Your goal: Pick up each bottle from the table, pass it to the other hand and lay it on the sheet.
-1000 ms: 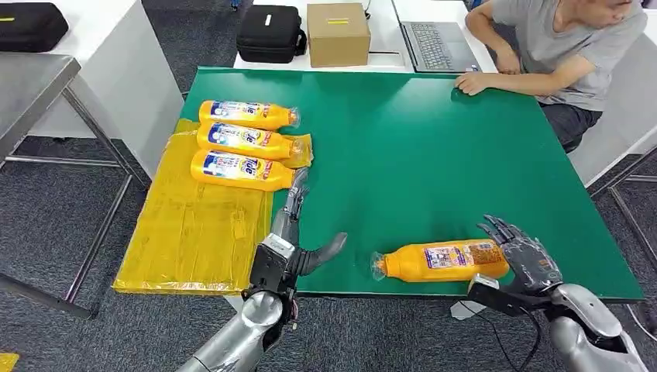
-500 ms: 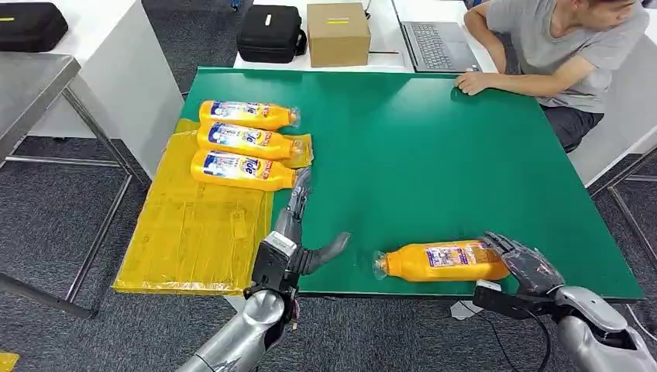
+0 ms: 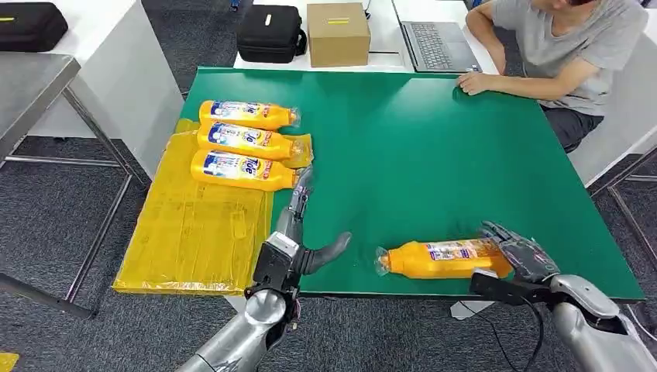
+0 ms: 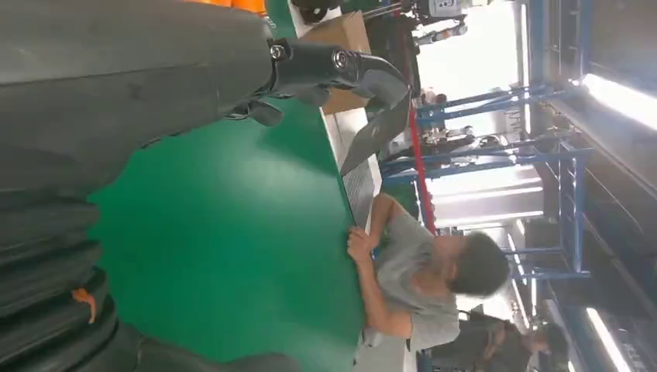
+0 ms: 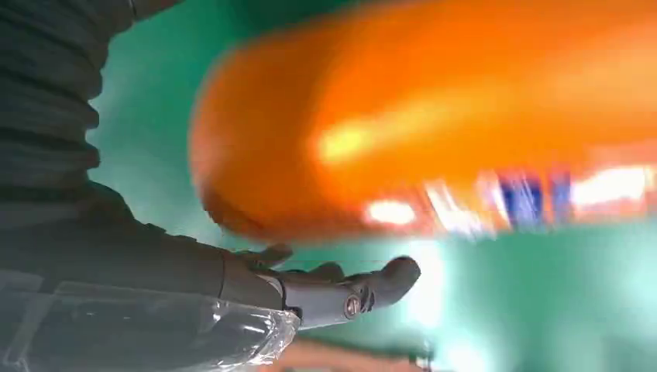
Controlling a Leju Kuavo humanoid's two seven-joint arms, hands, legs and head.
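Observation:
An orange bottle (image 3: 442,260) lies on its side near the front edge of the green table (image 3: 418,155), cap toward the left. My right hand (image 3: 521,256) is at its base end with the fingers spread over it; the right wrist view shows the bottle (image 5: 434,132) blurred and close above my fingers (image 5: 349,291), with a gap between them. My left hand (image 3: 298,229) is held open above the table beside the yellow sheet (image 3: 194,225), fingers stretched forward and thumb apart. Three orange bottles (image 3: 246,114), (image 3: 244,139), (image 3: 240,169) lie side by side at the sheet's far end.
A person sits at the far right with a hand (image 3: 470,81) on the table's back edge. Behind the table are a laptop (image 3: 438,43), a cardboard box (image 3: 338,32) and a black case (image 3: 269,32). A white table (image 3: 116,70) stands to the left.
My right hand has dropped and closed in on the bottle's base end, and the bottle has shifted slightly. The left hand has hardly moved.

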